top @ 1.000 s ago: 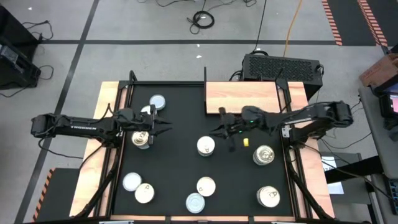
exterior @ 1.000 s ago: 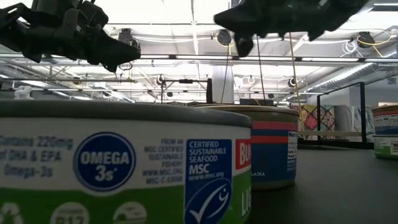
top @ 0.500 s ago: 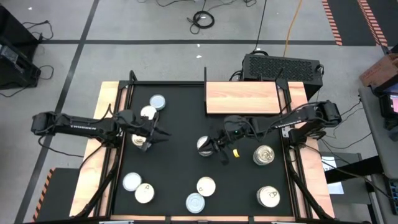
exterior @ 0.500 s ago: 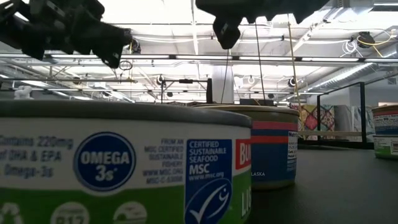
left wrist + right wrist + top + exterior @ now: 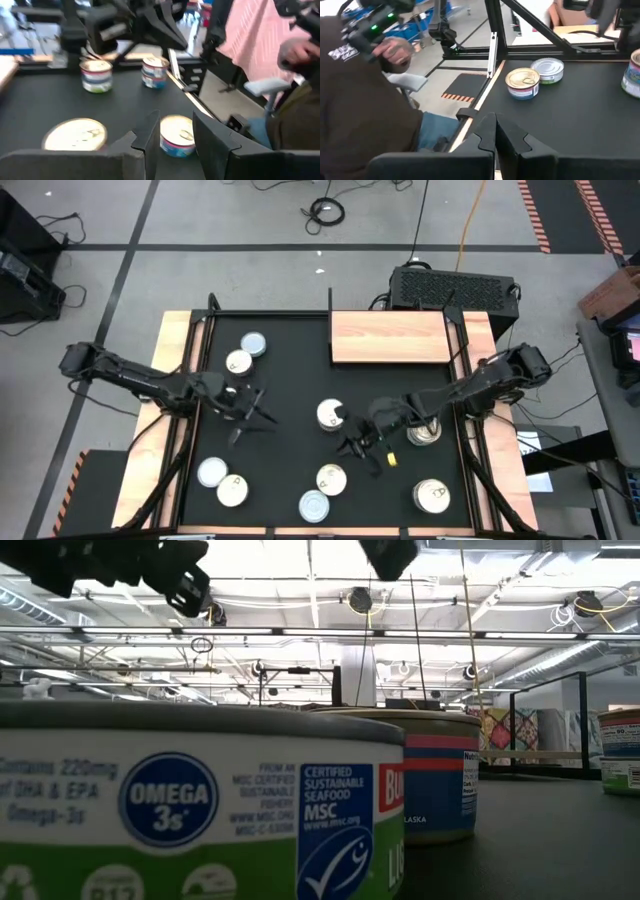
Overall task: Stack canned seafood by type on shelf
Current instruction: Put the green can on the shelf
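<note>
Left gripper [image 5: 258, 418]: over the black mat [image 5: 290, 470], left of the middle; its two fingers [image 5: 150, 131] stand a little apart with nothing between them.
Right gripper [image 5: 362, 448]: low over the mat near the middle, fingers pressed together, holding nothing.
Shelf [image 5: 388, 337]: the light wood board lies at the far side of the mat, with no tins on it.
Tins far left: a silvery-topped tin [image 5: 253, 344] and a cream-topped tin [image 5: 238, 362] sit side by side.
Tin in the middle [image 5: 330, 415]: cream top, just beside the right gripper; part of it is covered by the arm.
Tin under the right arm [image 5: 424, 434]: mostly hidden by the arm.
Tins at the near edge: five tins are spread along it, some silvery, some cream.
Hard to see: the low view is filled by one big tin [image 5: 190, 805], so little of the mat shows; only the grippers' dark tips poke in from above.
Person: a hand [image 5: 395, 51] and a dark sleeve show past the table edge in the right wrist view.
What changed: both grippers have moved toward the near side of the mat. The tin that lay under the left gripper is no longer in sight.
</note>
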{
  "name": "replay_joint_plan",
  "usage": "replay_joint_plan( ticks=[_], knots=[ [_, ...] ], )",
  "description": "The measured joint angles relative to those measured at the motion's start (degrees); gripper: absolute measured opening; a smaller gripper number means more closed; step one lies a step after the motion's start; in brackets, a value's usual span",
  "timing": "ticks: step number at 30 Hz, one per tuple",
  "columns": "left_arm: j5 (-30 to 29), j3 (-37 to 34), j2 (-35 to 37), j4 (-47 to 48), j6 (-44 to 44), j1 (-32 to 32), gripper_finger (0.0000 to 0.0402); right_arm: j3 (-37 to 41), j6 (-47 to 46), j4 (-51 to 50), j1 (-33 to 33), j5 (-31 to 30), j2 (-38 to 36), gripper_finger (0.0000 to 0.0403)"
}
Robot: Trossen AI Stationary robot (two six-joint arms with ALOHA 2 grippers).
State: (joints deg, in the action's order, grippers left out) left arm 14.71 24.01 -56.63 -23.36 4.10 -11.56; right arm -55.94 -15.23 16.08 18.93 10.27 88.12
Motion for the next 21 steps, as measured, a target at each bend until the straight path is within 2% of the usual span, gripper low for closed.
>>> replay_joint_plan(
  ticks=[6, 10, 14, 21],
  knots=[
    [-1.61, 3.52, -8.57, -0.14, 0.12, -7.78, 0.0116, -0.04, -14.24, 0.76, 7.97, -13.12, 0.89, 0.0000],
    [-4.34, 5.65, -14.64, -0.15, 1.51, -13.18, 0.0116, -0.04, -27.37, 4.47, 12.82, -19.35, 5.92, 0.0000],
    [-5.19, 7.64, -20.62, 0.04, 1.50, -17.76, 0.0116, -1.21, -40.34, 10.31, 16.05, -19.14, 13.96, 0.0000],
    [-5.13, 10.95, -29.94, -0.17, -1.49, -23.78, 0.0116, -11.38, -57.25, 7.38, 19.74, -19.51, 25.24, 0.0000]
  ],
)
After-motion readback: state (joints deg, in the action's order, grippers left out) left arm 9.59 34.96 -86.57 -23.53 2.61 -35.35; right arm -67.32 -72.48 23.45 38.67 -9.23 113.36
